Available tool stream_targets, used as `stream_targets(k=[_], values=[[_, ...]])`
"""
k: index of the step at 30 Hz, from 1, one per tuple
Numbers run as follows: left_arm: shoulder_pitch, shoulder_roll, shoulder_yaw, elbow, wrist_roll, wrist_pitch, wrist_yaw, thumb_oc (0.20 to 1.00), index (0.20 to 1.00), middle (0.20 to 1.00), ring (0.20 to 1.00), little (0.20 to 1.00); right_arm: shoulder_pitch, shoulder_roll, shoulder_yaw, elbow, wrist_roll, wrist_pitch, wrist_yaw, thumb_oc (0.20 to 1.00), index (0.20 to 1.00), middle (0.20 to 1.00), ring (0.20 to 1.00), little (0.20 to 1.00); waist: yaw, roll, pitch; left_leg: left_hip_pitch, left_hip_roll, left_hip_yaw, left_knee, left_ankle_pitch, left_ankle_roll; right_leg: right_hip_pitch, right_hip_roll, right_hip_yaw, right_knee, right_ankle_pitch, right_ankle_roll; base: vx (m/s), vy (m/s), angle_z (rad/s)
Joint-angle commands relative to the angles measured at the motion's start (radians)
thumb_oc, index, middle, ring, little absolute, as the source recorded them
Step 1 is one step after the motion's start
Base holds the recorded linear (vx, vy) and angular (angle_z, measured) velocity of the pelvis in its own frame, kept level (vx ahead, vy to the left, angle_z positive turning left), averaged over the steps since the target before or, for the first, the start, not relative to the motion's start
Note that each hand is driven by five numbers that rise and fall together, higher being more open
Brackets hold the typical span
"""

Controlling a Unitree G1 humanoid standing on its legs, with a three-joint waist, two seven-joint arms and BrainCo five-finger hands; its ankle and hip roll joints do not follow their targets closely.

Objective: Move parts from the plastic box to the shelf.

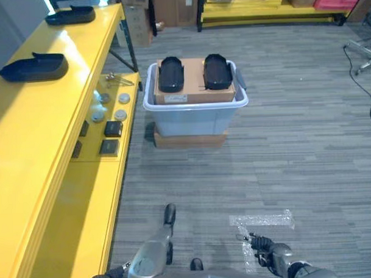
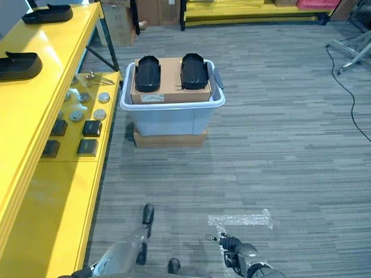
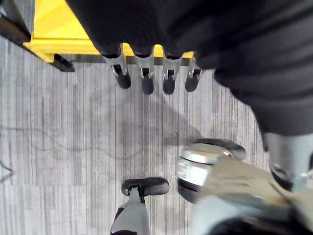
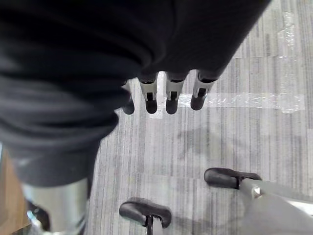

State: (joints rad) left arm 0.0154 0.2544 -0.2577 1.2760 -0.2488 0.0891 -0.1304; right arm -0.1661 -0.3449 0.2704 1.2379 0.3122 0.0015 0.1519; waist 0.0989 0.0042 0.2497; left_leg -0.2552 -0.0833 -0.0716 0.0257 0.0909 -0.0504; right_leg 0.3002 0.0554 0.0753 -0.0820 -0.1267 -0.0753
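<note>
A pale plastic box [image 1: 195,111] stands on the carpet ahead, on a low cardboard carton. A cardboard carton fills it, and two black oval parts [image 1: 171,74] [image 1: 217,71] lie side by side on top. Two more black parts [image 1: 33,67] [image 1: 70,15] rest on the top of the yellow shelf [image 1: 33,138] at the left. My left hand [image 3: 146,78] hangs low over the floor with straight fingers and holds nothing. My right hand [image 4: 171,95] hangs the same way, open, far short of the box.
The shelf's lower level [image 1: 109,126] carries several small round and square items beside the box. Clear tape [image 1: 261,220] is stuck to the carpet near my right hand. Cartons and a yellow rack [image 1: 260,11] line the far side.
</note>
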Motion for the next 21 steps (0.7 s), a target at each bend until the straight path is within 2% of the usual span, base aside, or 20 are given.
stream_targets(k=[1,2,3,4,5,6,7,8,9,10,11,12,13,14,15,16,21], values=[[-0.026,0.008,-0.017,-0.022,0.049,-0.005,-0.002,1.000,1.000,1.000,1.000,1.000,0.034,-0.017,-0.004,-0.014,0.022,0.008,-0.007,1.000,1.000,1.000,1.000,1.000,0.003,-0.020,-0.025,0.058,-0.018,0.081,0.091,-0.063,0.074,-0.123,0.019,-0.052,0.164,-0.038,0.081,0.11,0.050,-0.44],[-0.026,0.008,-0.017,-0.022,0.049,-0.005,-0.002,1.000,1.000,1.000,1.000,1.000,0.034,-0.017,-0.004,-0.014,0.022,0.008,-0.007,1.000,1.000,1.000,1.000,1.000,0.003,-0.020,-0.025,0.058,-0.018,0.081,0.091,-0.063,0.074,-0.123,0.019,-0.052,0.164,-0.038,0.081,0.16,0.071,-0.21],[-0.035,0.015,-0.023,-0.025,0.043,-0.002,0.008,1.000,1.000,1.000,1.000,1.000,0.036,-0.011,-0.007,-0.009,0.020,0.017,0.007,1.000,1.000,1.000,1.000,1.000,-0.002,-0.015,-0.034,0.088,-0.008,0.102,0.084,-0.084,0.098,-0.158,0.008,-0.093,0.296,-0.042,0.094,0.22,0.092,-0.39],[-0.054,0.026,-0.026,-0.025,0.016,-0.003,0.028,1.000,1.000,1.000,1.000,1.000,0.047,0.000,-0.014,-0.006,-0.006,0.021,0.012,1.000,1.000,1.000,1.000,1.000,-0.020,-0.003,-0.032,0.136,0.002,0.102,0.080,-0.112,0.128,-0.260,-0.015,-0.147,0.506,-0.003,0.121,0.28,0.107,-0.43],[-0.064,0.031,-0.024,-0.026,-0.001,-0.004,0.036,1.000,1.000,1.000,1.000,1.000,0.050,0.005,-0.015,-0.003,-0.019,0.023,0.012,1.000,1.000,1.000,1.000,1.000,-0.025,0.002,-0.029,0.161,0.006,0.097,0.074,-0.122,0.137,-0.301,-0.027,-0.167,0.572,0.016,0.132,0.20,0.071,-0.54],[-0.064,0.031,-0.024,-0.026,-0.001,-0.004,0.036,1.000,1.000,1.000,1.000,1.000,0.050,0.005,-0.015,-0.003,-0.019,0.023,0.012,1.000,1.000,1.000,1.000,1.000,-0.025,0.002,-0.029,0.161,0.005,0.097,0.074,-0.122,0.137,-0.302,-0.027,-0.167,0.573,0.015,0.132,0.19,-0.008,-0.16],[-0.087,0.042,-0.018,-0.031,-0.043,-0.003,0.040,1.000,1.000,1.000,1.000,1.000,0.058,0.021,-0.017,0.015,-0.032,0.020,0.022,1.000,1.000,1.000,1.000,1.000,-0.030,0.014,-0.017,0.216,0.023,0.104,0.058,-0.141,0.140,-0.349,-0.090,-0.231,0.568,0.024,0.145,0.18,-0.047,-0.03],[-0.095,0.047,-0.018,-0.035,-0.051,0.000,0.037,1.000,1.000,1.000,1.000,1.000,0.059,0.025,-0.017,0.021,-0.030,0.022,0.023,1.000,1.000,1.000,1.000,1.000,-0.033,0.017,-0.010,0.234,0.027,0.101,0.051,-0.144,0.137,-0.350,-0.105,-0.242,0.551,0.022,0.146,0.29,-0.121,0.06],[-0.112,0.053,-0.017,-0.046,-0.045,0.004,0.033,1.000,1.000,1.000,1.000,1.000,0.064,0.033,-0.015,0.029,-0.033,0.018,0.015,1.000,1.000,1.000,1.000,1.000,-0.042,0.018,0.002,0.267,0.034,0.105,0.040,-0.152,0.126,-0.344,-0.136,-0.261,0.421,0.042,0.153,0.19,-0.122,0.01],[-0.115,0.054,-0.017,-0.048,-0.040,0.003,0.032,1.000,1.000,1.000,1.000,1.000,0.064,0.034,-0.015,0.030,-0.033,0.020,0.013,1.000,1.000,1.000,1.000,1.000,-0.044,0.018,0.004,0.272,0.035,0.105,0.040,-0.154,0.124,-0.342,-0.141,-0.264,0.395,0.046,0.154,0.25,-0.186,0.00],[-0.125,0.056,-0.021,-0.053,-0.043,0.006,0.030,1.000,1.000,1.000,1.000,1.000,0.063,0.035,-0.013,0.037,-0.032,0.022,0.006,1.000,1.000,1.000,1.000,1.000,-0.057,0.014,0.007,0.291,0.035,0.106,0.035,-0.166,0.116,-0.351,-0.162,-0.258,0.276,0.081,0.164,0.20,-0.153,0.09],[-0.127,0.056,-0.022,-0.053,-0.048,0.004,0.029,1.000,1.000,1.000,1.000,1.000,0.063,0.035,-0.014,0.039,-0.036,0.024,0.005,1.000,1.000,1.000,1.000,1.000,-0.064,0.014,0.010,0.303,0.035,0.106,0.033,-0.175,0.115,-0.354,-0.170,-0.251,0.241,0.103,0.171,0.26,-0.190,0.11],[-0.129,0.053,-0.026,-0.050,-0.063,0.002,0.030,1.000,1.000,1.000,1.000,1.000,0.063,0.035,-0.015,0.041,-0.050,0.027,0.006,1.000,1.000,1.000,1.000,1.000,-0.079,0.009,0.010,0.321,0.031,0.104,0.028,-0.192,0.115,-0.373,-0.184,-0.227,0.189,0.150,0.189,0.31,-0.207,-0.01],[-0.133,0.053,-0.026,-0.050,-0.084,0.009,0.032,1.000,1.000,1.000,1.000,1.000,0.069,0.034,-0.022,0.043,-0.080,0.027,0.009,1.000,1.000,1.000,1.000,1.000,-0.102,0.005,0.007,0.343,0.028,0.094,0.023,-0.217,0.117,-0.404,-0.200,-0.181,0.152,0.196,0.210,0.37,-0.266,0.17],[-0.135,0.054,-0.026,-0.048,-0.097,0.013,0.030,1.000,1.000,1.000,1.000,1.000,0.075,0.034,-0.030,0.046,-0.097,0.024,0.012,1.000,1.000,1.000,1.000,1.000,-0.117,0.004,0.005,0.357,0.030,0.083,0.029,-0.237,0.120,-0.422,-0.205,-0.151,0.150,0.212,0.219,0.28,-0.205,0.27],[-0.135,0.054,-0.026,-0.048,-0.098,0.013,0.030,1.000,1.000,1.000,1.000,1.000,0.075,0.034,-0.030,0.046,-0.097,0.024,0.012,1.000,1.000,1.000,1.000,1.000,-0.117,0.005,0.006,0.357,0.030,0.083,0.029,-0.238,0.120,-0.421,-0.205,-0.152,0.150,0.212,0.219,0.25,-0.225,0.19],[-0.120,0.030,-0.009,-0.048,-0.173,-0.004,0.066,1.000,1.000,1.000,1.000,1.000,0.082,0.028,-0.014,0.030,-0.144,0.026,0.028,1.000,1.000,1.000,1.000,1.000,-0.120,-0.012,-0.018,0.379,0.082,0.064,0.074,-0.269,0.089,-0.375,-0.187,-0.158,0.125,0.180,0.181,0.27,-0.329,0.32]])
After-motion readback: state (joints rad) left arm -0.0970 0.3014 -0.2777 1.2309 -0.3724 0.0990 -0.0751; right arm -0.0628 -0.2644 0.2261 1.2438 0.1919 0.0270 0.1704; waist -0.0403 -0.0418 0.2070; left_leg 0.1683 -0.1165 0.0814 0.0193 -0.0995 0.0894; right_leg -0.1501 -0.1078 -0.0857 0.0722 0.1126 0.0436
